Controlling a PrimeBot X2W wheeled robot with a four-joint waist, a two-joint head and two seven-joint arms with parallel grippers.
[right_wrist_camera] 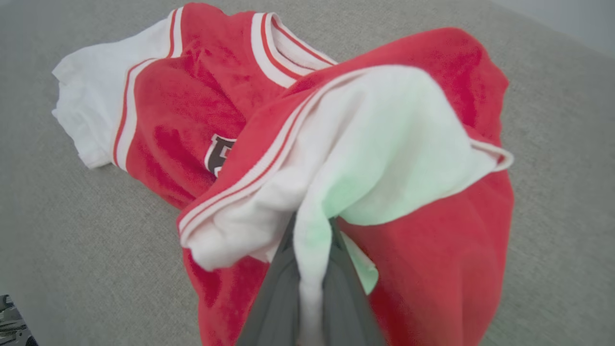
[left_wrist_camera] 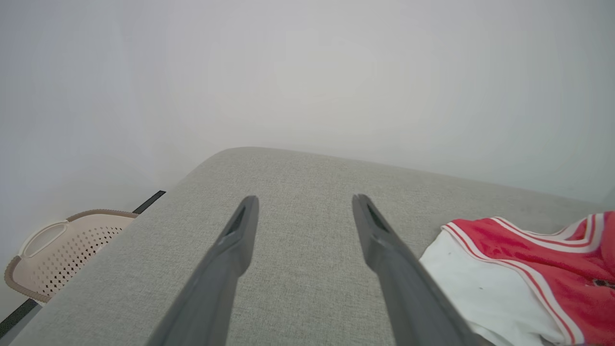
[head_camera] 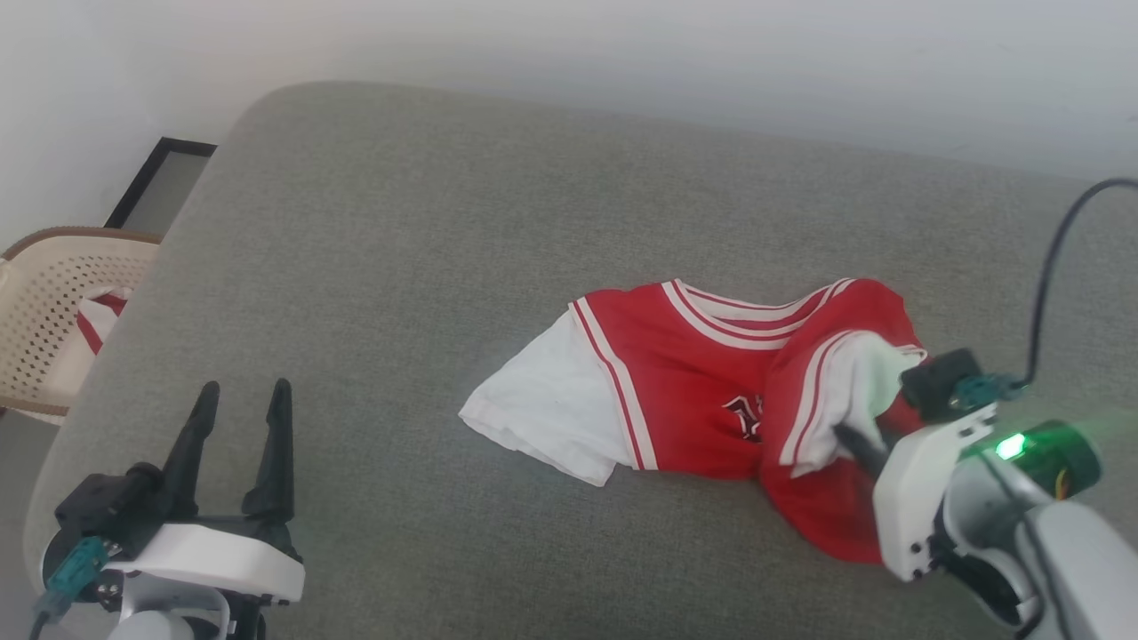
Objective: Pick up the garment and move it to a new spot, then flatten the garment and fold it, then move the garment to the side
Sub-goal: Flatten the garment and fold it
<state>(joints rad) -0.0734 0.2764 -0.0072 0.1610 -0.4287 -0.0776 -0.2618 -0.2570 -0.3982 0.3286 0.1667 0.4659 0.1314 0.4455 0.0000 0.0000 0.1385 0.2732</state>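
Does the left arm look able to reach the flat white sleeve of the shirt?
Probably yes: the left gripper is open, and only bare grey cushion lies between it and the sleeve. The right gripper pinches the other sleeve of the shirt, off to the side.

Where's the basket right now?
In the head view the basket is at the far left, beside the left edge of the grey cushion, beyond the open left gripper, with a red-and-white cloth inside.
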